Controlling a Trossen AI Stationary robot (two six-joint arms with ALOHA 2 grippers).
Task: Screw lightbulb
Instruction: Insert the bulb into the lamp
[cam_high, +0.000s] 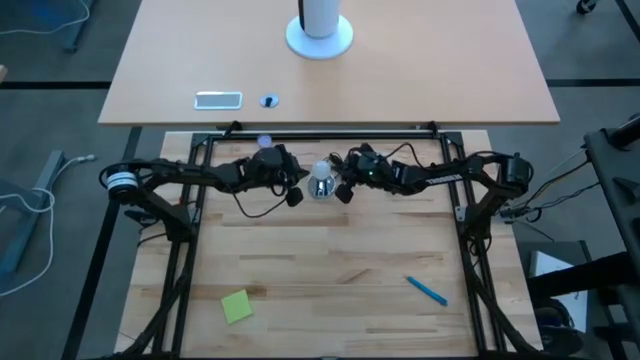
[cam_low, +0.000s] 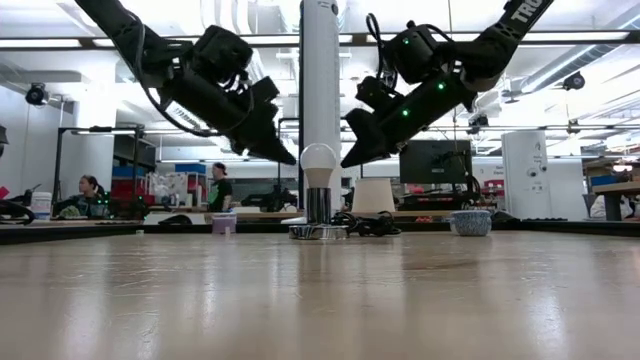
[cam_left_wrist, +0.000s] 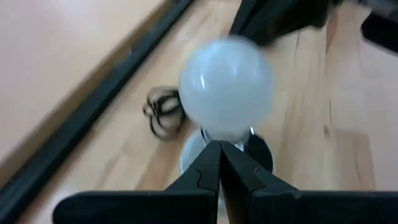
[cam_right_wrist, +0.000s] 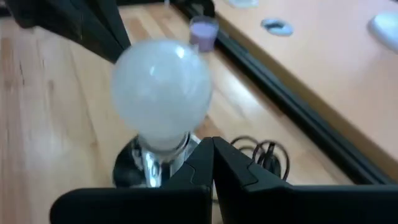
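Closest to the low camera lay a wide stretch of bare wooden table (cam_low: 320, 300), with nothing between the lens and the lightbulb (cam_low: 319, 166). That white frosted bulb stood upright in a shiny socket (cam_low: 318, 222) near the far edge of the work surface, its round end up. From above, it sat midway between the two arms, just inside the black frame rail (cam_high: 330, 134) that borders the table's rear edge.

Both grippers hung close on either side of the bulb, angled down toward it without touching. The left gripper (cam_low: 283, 153) had its fingers pressed together, tips meeting in a point just beside the bulb; its wrist view showed the same closed tips (cam_left_wrist: 219, 155) right below the glass. The right gripper (cam_low: 352, 155) was likewise closed and empty, fingertips (cam_right_wrist: 211, 152) together near the socket.

A coil of black cord (cam_right_wrist: 261, 155) lay beside the socket toward the rail. Toward the near edge, well apart from the arms, lay a green sticky note (cam_high: 237, 306) and a blue pen (cam_high: 426, 290), with open wood between them.
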